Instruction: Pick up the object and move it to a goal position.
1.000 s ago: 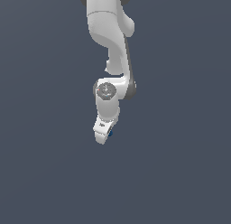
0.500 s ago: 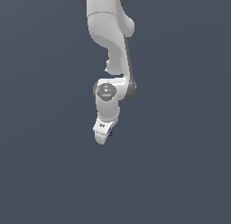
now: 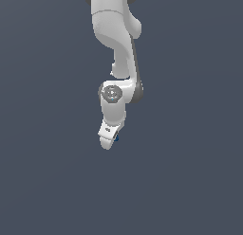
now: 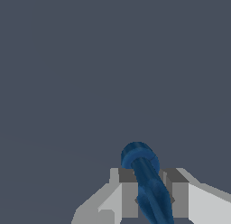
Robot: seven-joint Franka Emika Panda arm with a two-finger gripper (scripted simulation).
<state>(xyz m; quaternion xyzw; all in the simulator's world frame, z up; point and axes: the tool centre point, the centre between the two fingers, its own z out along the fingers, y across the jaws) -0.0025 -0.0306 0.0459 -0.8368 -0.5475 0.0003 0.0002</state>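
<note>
1. The white arm (image 3: 116,49) comes down from the top of the exterior view and bends at a round wrist joint (image 3: 112,93), so I'll use that joint as my reference for everything.
2. The gripper (image 3: 108,143) hangs right below that joint, tilted a bit toward the exterior view's left.
3. The object (image 3: 116,139) is a dark blue thing. In the exterior view only a tiny speck of it peeks out at the gripper's tip, below the wrist joint and just on the exterior view's right side of the white finger.
4. The wrist view shows way more: the object (image 4: 146,182) looks like a longish blue piece with a rounded end sticking out past the fingers (image 4: 128,193).
5. The fingers are closed in narrow, one grey pad on each side of the object, both touching it, so it's clamped between them.
6. Everything around is plain dark grey-blue background (image 3: 190,158). I can't tell whether the gripper is touching any surface.
</note>
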